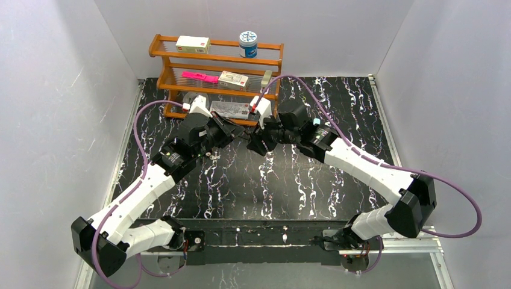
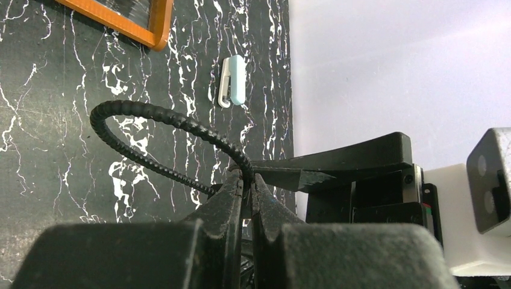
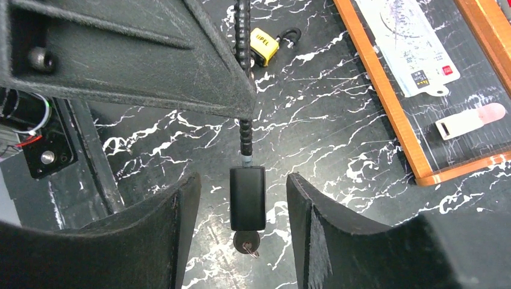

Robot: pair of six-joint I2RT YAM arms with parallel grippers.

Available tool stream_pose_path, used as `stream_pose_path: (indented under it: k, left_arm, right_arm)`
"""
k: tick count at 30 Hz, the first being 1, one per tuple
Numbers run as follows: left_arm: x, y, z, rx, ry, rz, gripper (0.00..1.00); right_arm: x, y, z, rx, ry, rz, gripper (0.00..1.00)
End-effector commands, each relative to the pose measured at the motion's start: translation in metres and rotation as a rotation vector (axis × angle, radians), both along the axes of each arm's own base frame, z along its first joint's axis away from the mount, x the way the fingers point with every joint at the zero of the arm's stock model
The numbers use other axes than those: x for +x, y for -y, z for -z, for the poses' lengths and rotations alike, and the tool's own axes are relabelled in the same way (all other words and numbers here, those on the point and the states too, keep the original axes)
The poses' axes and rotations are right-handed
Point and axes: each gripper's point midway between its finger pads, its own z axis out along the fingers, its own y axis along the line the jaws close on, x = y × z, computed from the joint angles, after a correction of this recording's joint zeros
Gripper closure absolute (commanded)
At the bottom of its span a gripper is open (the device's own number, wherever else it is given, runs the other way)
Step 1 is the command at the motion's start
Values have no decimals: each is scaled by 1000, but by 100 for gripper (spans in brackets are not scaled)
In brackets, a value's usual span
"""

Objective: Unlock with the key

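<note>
A black cable lock hangs between the two grippers. My left gripper (image 2: 247, 179) is shut on its ribbed black cable (image 2: 150, 114), which loops out to the left. In the right wrist view the cable (image 3: 244, 129) drops to the black lock body (image 3: 247, 198), with the key (image 3: 246, 242) in its lower end. My right gripper (image 3: 241, 180) is open, its fingers (image 3: 181, 229) on either side of the lock body and apart from it. In the top view both grippers, left (image 1: 232, 133) and right (image 1: 256, 141), meet just in front of the rack.
An orange wooden rack (image 1: 217, 57) with boxes, a blue jar and a pink item stands at the back. A yellow padlock (image 3: 265, 43) lies on the black marble table (image 3: 337, 150). A white and pale blue clip (image 2: 232, 81) lies near the table's edge.
</note>
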Motion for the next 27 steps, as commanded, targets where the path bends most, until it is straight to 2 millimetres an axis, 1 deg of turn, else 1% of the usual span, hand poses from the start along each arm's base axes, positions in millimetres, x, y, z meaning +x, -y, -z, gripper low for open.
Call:
stream_pose_path:
  k: [1,2,4,6,8,9,10,11,14,16,18,21,23,25,27]
  left_arm:
    - [-2,0,-30,-36,77,15,100]
    - [-2,0,-30,-37,78,15,100]
    - [-2,0,-31,-38,79,16,100]
    - [-3,0,-34,-42,83,15,100]
    - [-3,-2,-36,-47,89,6,100]
    - [-3,-4,-37,-46,92,-2,100]
    - [-3,-7,-35,-39,89,-16,100]
    - [-3,-11,-33,-30,87,-30,100]
    - [-3,-23,-19,12,58,-83,100]
    - [-2,-29,-7,32,33,-117,100]
    - [-2,-32,3,39,6,-138,100]
    - [-2,-37,12,38,-24,-172,100]
    - [-1,-41,16,39,-32,-200,100]
    - [-1,-45,15,32,-31,-220,100]
    - [-1,-42,8,9,-10,-206,100]
  right_arm:
    - [6,-1,-13,-4,57,17,41]
    - [6,-1,-13,-6,58,17,44]
    - [7,-2,-13,-6,57,16,55]
    - [6,-4,-13,-2,57,12,72]
    - [5,-4,-14,6,64,11,87]
    - [5,-3,-16,13,73,15,94]
    - [6,-2,-18,28,87,19,99]
    - [6,-1,-22,45,106,28,99]
    - [6,2,-44,152,182,49,99]
    - [2,6,-61,250,232,57,99]
    - [-4,9,-72,320,253,59,99]
    - [-13,11,-79,369,265,31,99]
    - [-20,12,-80,387,276,4,99]
    - [-24,15,-80,402,290,-6,99]
    - [-22,16,-76,385,277,7,99]
